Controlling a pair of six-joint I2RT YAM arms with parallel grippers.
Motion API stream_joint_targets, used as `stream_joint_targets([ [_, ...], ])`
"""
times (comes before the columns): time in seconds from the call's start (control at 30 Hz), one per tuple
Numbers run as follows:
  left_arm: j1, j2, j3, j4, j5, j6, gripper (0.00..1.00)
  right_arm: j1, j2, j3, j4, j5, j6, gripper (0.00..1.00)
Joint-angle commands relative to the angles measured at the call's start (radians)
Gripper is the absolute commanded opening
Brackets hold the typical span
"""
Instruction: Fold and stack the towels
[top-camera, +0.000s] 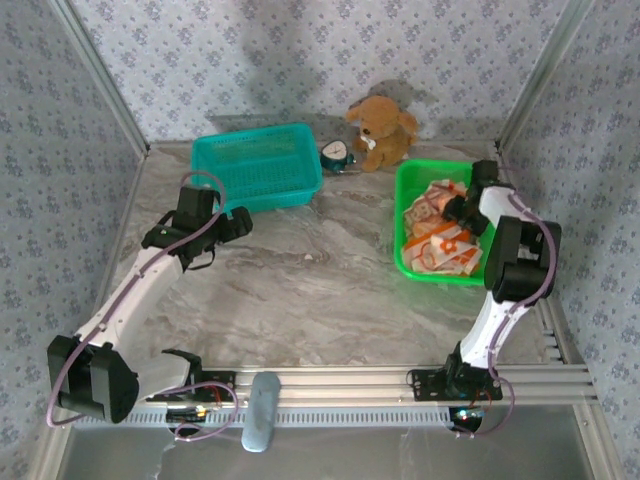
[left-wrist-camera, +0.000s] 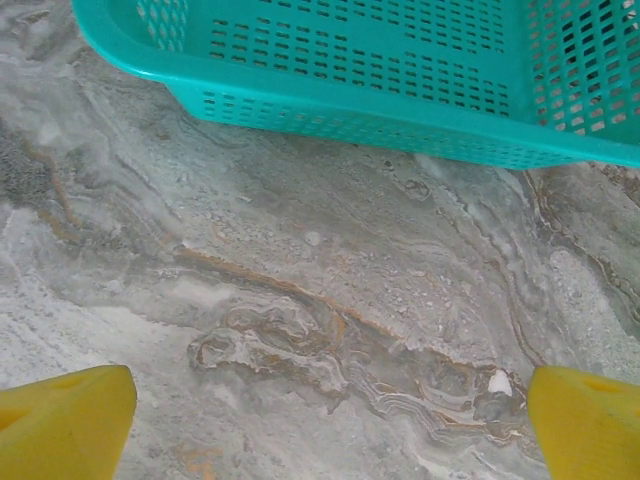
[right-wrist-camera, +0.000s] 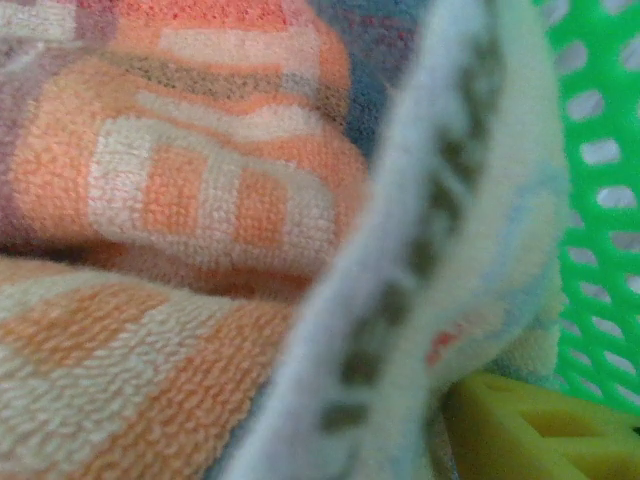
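Picking up is judged to be in hand: the towels are heaped in the green basket, and the right pincer is set among them, its grip not to be told. The left pincer is held wide open and empty. Next, one towel must be lifted out singly.

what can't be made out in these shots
1. Right wrist view: whether the right fingers grip the towels; blurred cloth close to the lens hides the gap.
2. Top view: how many towels lie in the green basket; they are bunched, and the right arm covers some.
3. Top view: the small object beside the teal basket; too small to identify.
4. Left wrist view: most of the teal basket; cut off by the top edge.
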Motion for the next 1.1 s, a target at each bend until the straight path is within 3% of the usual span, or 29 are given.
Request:
stream_joint_targets([
  [0.0,-0.006,0.008,0.055,-0.051,-0.035,-0.003,1.00,-0.027,0.106,0.150,-0.089,-0.013,-0.047,0.68],
  [0.23,-0.007,0.033,0.087,-0.073,-0.049,0.001,1.00,-0.059,0.325,0.561,-0.230,0.049,-0.135,0.71],
  [0.37,-0.010,0.058,0.113,-0.076,-0.047,0.002,1.00,-0.055,0.294,0.637,-0.264,0.039,-0.123,0.76],
  [0.43,-0.009,0.065,0.115,-0.063,-0.044,-0.002,1.00,-0.032,0.241,0.611,-0.266,0.057,-0.110,0.84],
  [0.57,-0.010,0.066,0.091,-0.021,-0.040,-0.007,1.00,0.019,0.117,0.494,-0.250,0.111,-0.087,0.85],
  [0.9,-0.010,0.093,0.075,0.019,-0.022,0.001,1.00,0.128,-0.057,0.151,-0.217,0.132,-0.003,0.78],
  [1.0,-0.010,0.089,0.081,0.005,-0.022,0.012,1.00,0.127,-0.045,0.097,-0.206,0.135,0.010,0.71],
  [1.07,-0.010,0.085,0.087,-0.008,-0.024,0.020,1.00,0.128,-0.042,0.078,-0.194,0.136,0.008,0.56],
])
